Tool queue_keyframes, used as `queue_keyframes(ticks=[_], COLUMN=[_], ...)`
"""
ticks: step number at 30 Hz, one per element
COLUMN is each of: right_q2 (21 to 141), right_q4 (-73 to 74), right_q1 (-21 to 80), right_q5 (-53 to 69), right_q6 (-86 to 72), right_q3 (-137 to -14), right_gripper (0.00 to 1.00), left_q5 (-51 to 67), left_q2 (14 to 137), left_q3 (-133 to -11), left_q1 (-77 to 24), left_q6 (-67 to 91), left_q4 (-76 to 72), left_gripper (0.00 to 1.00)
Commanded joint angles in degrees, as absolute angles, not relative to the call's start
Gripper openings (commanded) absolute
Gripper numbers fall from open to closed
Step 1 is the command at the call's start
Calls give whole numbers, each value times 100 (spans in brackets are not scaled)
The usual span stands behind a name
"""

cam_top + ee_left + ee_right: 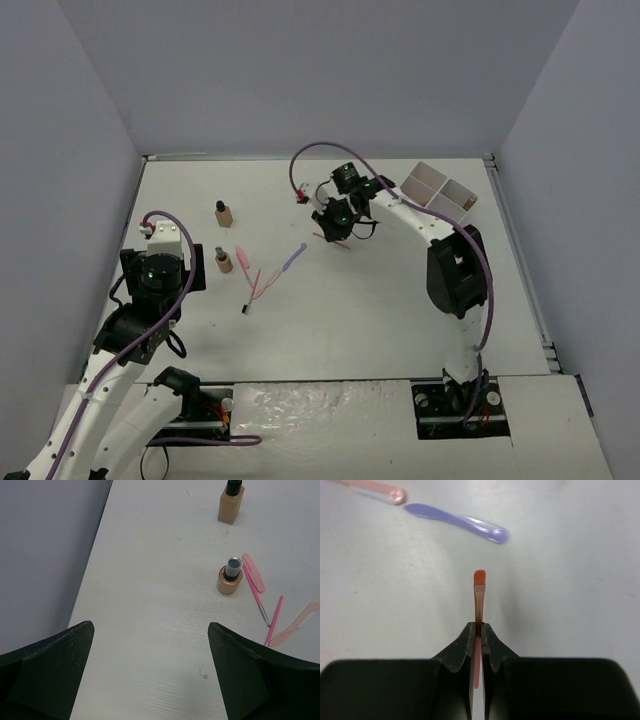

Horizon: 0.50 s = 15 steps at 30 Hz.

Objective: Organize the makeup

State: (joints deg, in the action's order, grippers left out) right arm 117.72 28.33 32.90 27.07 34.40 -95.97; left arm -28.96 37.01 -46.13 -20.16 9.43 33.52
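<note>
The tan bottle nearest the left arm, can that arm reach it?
Probably yes. The left gripper is open, and only bare table lies between it and the tan bottle; pink pencils lie close beside it.

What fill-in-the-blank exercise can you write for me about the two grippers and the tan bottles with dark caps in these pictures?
1. The right gripper is ____ on a thin orange-tipped stick.
2. The left gripper is open and holds ____.
3. On the white table, ____ tan bottles with dark caps stand near thin pink pencils.

Missing words: shut; nothing; two.
</note>
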Motion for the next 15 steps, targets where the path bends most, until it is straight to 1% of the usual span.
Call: queue_keyframes(ticks=[1, 5, 9, 12, 15], right_q2=[10970, 10709, 10373, 10214, 10095], right_q4=[2480, 1649, 385, -657, -1449], right_q1=[2519, 1878, 1289, 974, 574], right_q5=[3050, 2782, 2367, 2334, 2564], right_q6=[3330, 2967, 2534, 2255, 2023], right_q3=[-10003, -9764, -9156, -8766, -8221], right_gripper=[0, 0, 0, 0, 0], left_q5=[-2978, -2987, -2979, -2976, -2975], left_q2=[3751, 3755, 3788, 3806, 3806], left_q3=[-4711, -4711, -4711, -4711, -4711], left_q1=[-1960, -1951, -1934, -1925, -1925], left_q6=[949, 942, 949, 949, 945], left_q4=[3023, 3015, 3015, 3015, 3015], left_gripper=[97, 97, 97, 97, 97])
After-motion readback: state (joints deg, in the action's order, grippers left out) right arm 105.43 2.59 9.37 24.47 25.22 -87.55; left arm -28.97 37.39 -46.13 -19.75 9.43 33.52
